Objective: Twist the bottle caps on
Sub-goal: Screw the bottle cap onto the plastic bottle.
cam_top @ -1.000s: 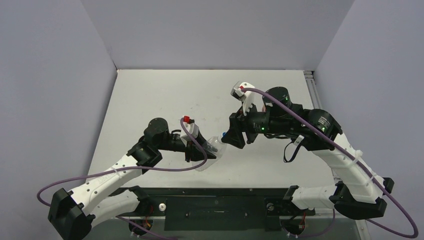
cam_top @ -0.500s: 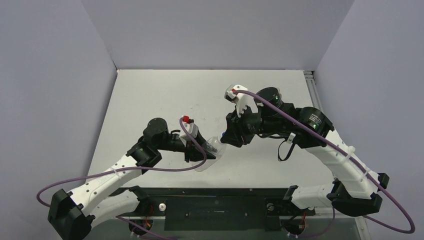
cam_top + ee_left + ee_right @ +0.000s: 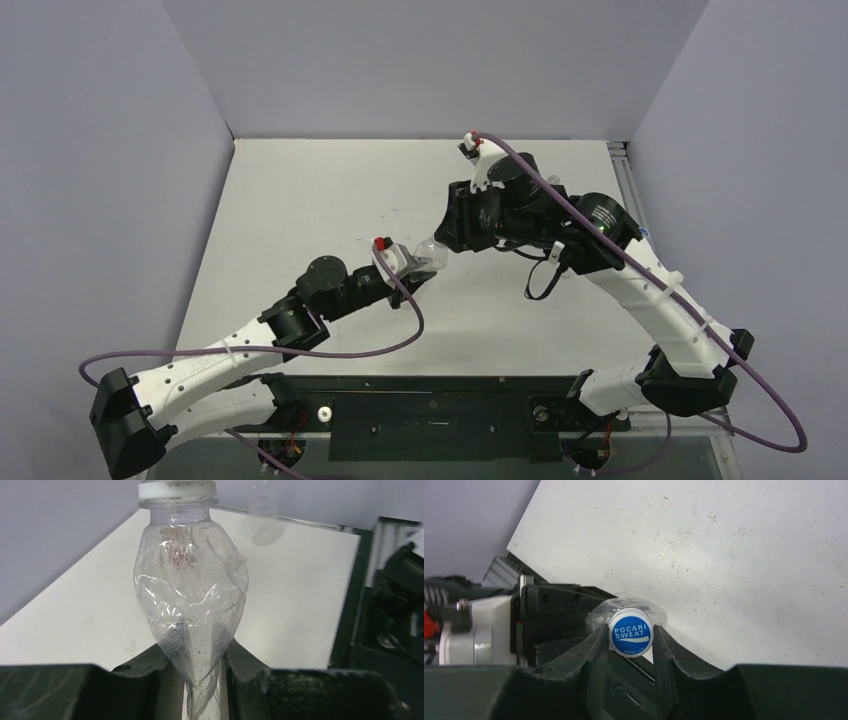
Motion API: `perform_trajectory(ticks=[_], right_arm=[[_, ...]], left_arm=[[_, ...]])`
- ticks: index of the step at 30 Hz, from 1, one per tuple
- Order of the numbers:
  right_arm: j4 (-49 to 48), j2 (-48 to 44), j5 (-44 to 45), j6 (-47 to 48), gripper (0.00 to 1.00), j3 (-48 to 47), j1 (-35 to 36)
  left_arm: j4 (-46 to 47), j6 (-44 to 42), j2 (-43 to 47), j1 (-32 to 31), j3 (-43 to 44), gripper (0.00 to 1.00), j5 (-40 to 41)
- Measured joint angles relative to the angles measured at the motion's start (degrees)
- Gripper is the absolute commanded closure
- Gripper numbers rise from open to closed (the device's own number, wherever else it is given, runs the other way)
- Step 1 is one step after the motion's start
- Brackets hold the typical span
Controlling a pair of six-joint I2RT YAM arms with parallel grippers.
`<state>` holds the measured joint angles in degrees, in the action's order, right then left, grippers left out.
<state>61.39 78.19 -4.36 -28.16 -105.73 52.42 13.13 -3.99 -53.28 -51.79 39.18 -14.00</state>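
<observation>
Centrally, clear bottle (blue-and-white cap), table edges far.

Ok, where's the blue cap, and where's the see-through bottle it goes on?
blue cap (image 3: 631, 632): right wrist view, on the white writing across its round top.
see-through bottle (image 3: 192, 595): left wrist view, on the crinkly middle of its body.

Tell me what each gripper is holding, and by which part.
Left gripper: the clear bottle, pinched at its crumpled bottom end. Right gripper: the blue-and-white Pocari Sweat cap, gripped by its sides, on that bottle's neck.
</observation>
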Motion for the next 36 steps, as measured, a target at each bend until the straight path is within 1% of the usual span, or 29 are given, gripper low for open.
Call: perform_trajectory(ticks=[4, 7, 9, 11, 12, 13, 14, 15, 16, 17, 19, 22, 25, 28, 30, 33, 36], right_arm=[[0.11, 2.95, 4.11, -5.92, 0.95, -1.01, -1.07], [-0.76, 4.46, 6.62, -10.49, 0.94, -0.24, -2.01], [-1.75, 5.27, 8.15, -13.14, 0.90, 0.26, -2.47], [-2.56, 6.23, 9.64, -15.41, 0.80, 0.48, -2.71], [-2.86, 6.67, 10.23, -16.35, 0.68, 0.48, -2.75], [-3.17, 7.15, 10.64, -17.27, 0.62, 0.48, -2.86], [-3.45, 7.50, 10.95, -17.88, 0.48, 0.46, -2.89], [-3.67, 7.74, 11.13, -18.60, 0.42, 0.39, -2.89], [-3.56, 8.04, 10.95, -19.26, 0.32, 0.37, -2.82], [-3.43, 8.48, 10.82, -19.67, 0.23, 0.20, -2.64], [-3.28, 9.18, 10.80, -19.93, 0.18, -0.20, -2.45], [-2.43, 9.25, 10.93, -19.15, 0.16, -1.88, -2.47], [-2.62, 6.88, 11.32, -17.18, 0.14, -2.86, -2.47], [-2.73, 1.97, 11.82, -13.62, 0.15, -2.86, -2.47], [-2.99, -2.32, 12.11, -10.05, 0.17, -2.75, -2.49], [-3.15, -7.72, 10.62, -4.09, 0.24, -2.05, -2.64], [-3.17, -10.97, 5.66, 1.55, 0.30, 0.00, -2.89]], left_arm=[[2.43, -5.16, -2.14, -5.66, -0.76, 1.00, 18.27], [5.86, -8.39, -5.29, -8.74, -1.29, 1.00, 29.11], [8.09, -10.12, -7.52, -10.21, -1.33, 1.00, 35.19], [10.34, -11.45, -9.64, -11.30, -1.33, 1.00, 40.33], [11.19, -11.82, -10.47, -11.65, -1.33, 1.00, 42.25], [11.74, -12.13, -11.08, -11.80, -1.33, 1.00, 43.71], [12.15, -12.33, -11.45, -11.91, -1.33, 1.00, 44.72], [12.48, -12.50, -11.69, -11.91, -1.33, 1.00, 45.48], [13.46, -12.83, -11.76, -11.93, -1.31, 1.00, 45.42], [14.75, -13.09, -11.72, -12.07, -1.25, 1.00, 44.98], [16.02, -13.16, -11.19, -12.31, -0.98, 1.00, 43.32], [15.19, -12.22, -10.10, -11.69, -0.98, 1.00, 39.47], [12.44, -10.23, -9.09, -9.84, -0.90, 1.00, 33.73], [8.66, -7.69, -8.41, -7.13, -0.70, 1.00, 25.35], [6.16, -5.44, -8.00, -4.68, -0.52, 1.00, 18.25], [3.34, -1.66, -7.32, 0.09, -0.15, 1.00, 5.07], [2.47, 2.97, -6.82, 4.74, 0.35, 1.00, -9.60]])
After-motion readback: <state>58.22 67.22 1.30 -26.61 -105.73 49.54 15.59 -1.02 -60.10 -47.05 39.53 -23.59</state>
